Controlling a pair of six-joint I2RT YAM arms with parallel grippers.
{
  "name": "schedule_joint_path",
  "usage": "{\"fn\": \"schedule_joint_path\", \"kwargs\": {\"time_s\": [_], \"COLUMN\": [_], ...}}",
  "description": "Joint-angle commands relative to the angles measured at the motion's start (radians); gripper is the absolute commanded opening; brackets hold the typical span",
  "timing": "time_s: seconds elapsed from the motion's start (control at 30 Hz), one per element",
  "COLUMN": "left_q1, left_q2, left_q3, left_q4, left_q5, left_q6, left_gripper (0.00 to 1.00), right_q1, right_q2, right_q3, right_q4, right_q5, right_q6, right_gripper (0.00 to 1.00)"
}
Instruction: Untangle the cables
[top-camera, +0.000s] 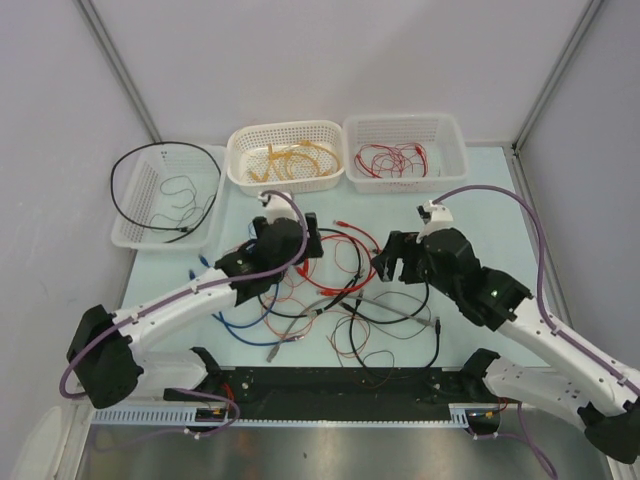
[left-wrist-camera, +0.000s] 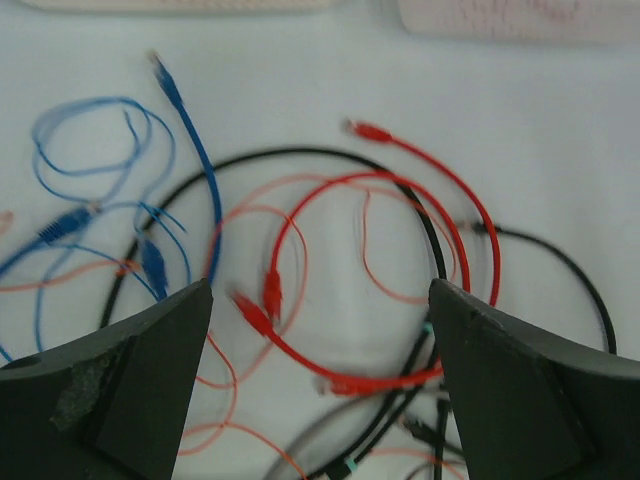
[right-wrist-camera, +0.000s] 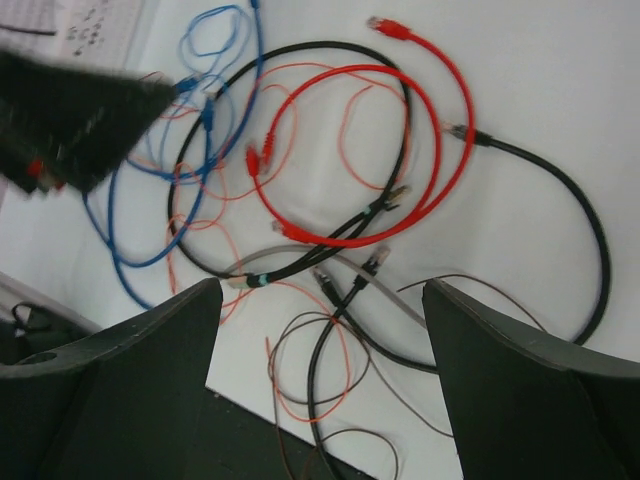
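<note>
Sprawling cables (top-camera: 335, 285) cover a pale table (top-camera: 495, 166) between grey walls (top-camera: 300, 60).

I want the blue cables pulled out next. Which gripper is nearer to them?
Left. The left gripper hovers open just beyond the blue cables, slightly to their right; the right gripper sits open much farther right.

Cables (top-camera: 335, 300) crowd centre — 3 baskets (top-camera: 285, 127) line rear.

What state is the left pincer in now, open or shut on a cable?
Open. The left pincer shows its fingers wide apart in its wrist view, over the red cable, gripping nothing.
</note>
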Motion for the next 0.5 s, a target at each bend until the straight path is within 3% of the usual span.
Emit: {"fn": "schedule_joint_path", "kwargs": {"time_s": [0.0,0.13,0.27,0.47], "left_q1": [-0.085,-0.088,-0.09,-0.154], "left_q2": [-0.004,0.014,0.082,0.278], "left_q3": [-0.022,-0.042,-0.026,0.052], "left_q4": [-0.054,-0.031,0.044,0.063], "left_q5": [0.023,0.075,0.268,0.417], "left_q6": [-0.119,-0.115,-0.012,0.022], "left_gripper": [0.97,1.0,0.98,0.94], "right_q1": [-0.135,-0.253,-0.258,-0.261], "right_q2": [0.054,0.098,0.108,0.127], "right_q3": [-0.029,-0.085,-0.107,-0.141], "right_q4": [0.015,0.1,0.121,0.115], "right_q5": [-0.031,-0.153,-0.179,-0.145], "right_q6": [0.034,0.105,0.137,0.128], "right_gripper": [0.86,0.84,0.82,0.82]}}
